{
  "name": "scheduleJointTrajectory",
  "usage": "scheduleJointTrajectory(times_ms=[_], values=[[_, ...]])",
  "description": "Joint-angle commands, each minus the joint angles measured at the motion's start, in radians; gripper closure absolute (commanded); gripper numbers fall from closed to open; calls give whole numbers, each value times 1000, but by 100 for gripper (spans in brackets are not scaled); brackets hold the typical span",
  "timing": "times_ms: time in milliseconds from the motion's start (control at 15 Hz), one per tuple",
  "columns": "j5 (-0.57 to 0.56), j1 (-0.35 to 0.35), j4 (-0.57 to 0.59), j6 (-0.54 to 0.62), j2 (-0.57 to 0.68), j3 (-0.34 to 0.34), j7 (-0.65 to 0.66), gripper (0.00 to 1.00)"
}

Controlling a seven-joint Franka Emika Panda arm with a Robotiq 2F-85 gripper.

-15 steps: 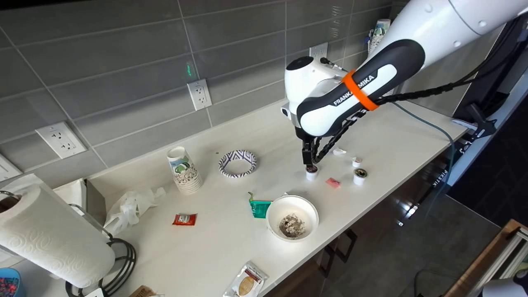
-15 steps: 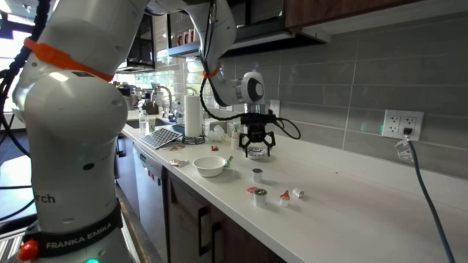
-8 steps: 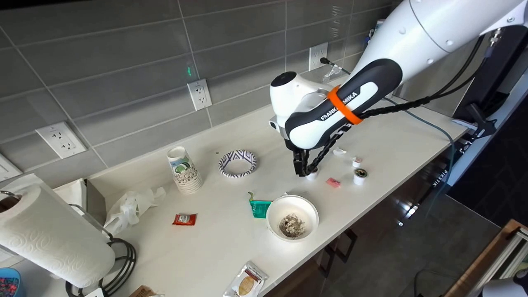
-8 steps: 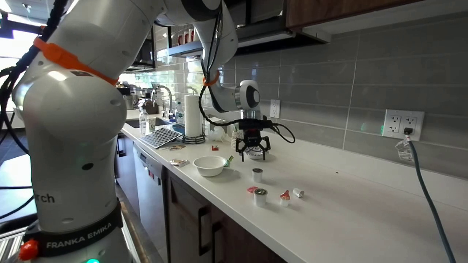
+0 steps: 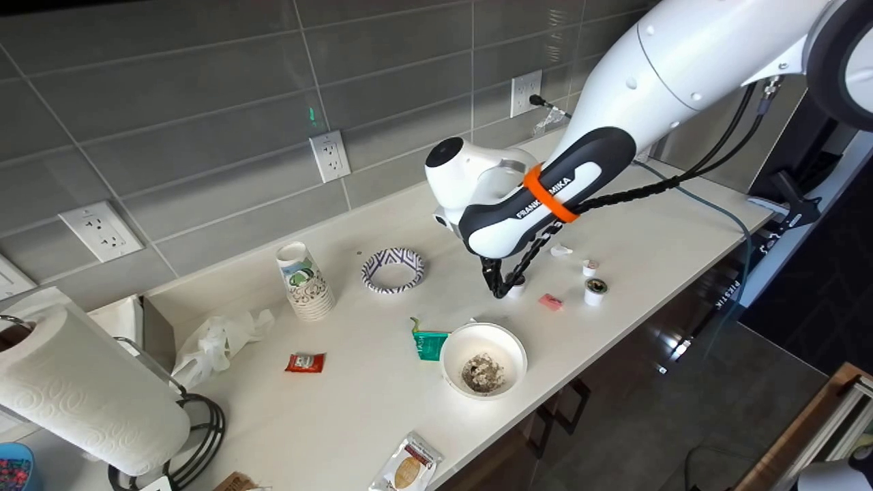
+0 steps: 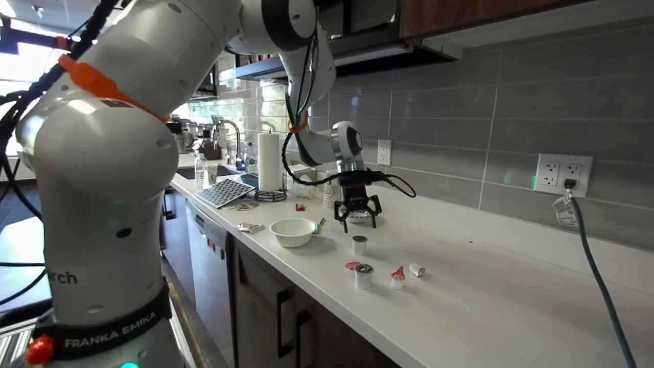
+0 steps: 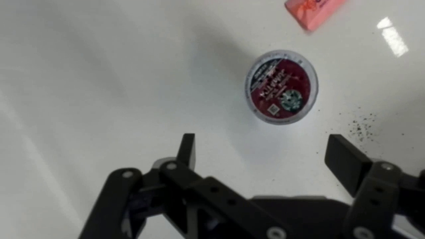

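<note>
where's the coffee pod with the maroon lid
In the wrist view, the pod stands on the counter, right of centre, between the pink packet and the open gripper.

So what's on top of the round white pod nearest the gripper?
On the pod sits a printed, dark-red round lid with a green logo; the inside is covered.

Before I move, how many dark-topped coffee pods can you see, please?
2: the maroon-topped pod near the open gripper and the other pod nearer the counter's front edge; more may be hidden.
</note>
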Motion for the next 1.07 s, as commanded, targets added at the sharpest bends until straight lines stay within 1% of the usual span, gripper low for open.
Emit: scheduleJointTrajectory(times_ms=[0,200,600,867,1000], values=[[-65,15,85,-96,55,4,-26,0],[-86,15,121,-150,76,11,-62,0],[-87,10,187,-243,112,29,-142,0],[-73,1,213,-277,127,40,-176,0],[-62,-5,207,-281,129,44,-179,0]])
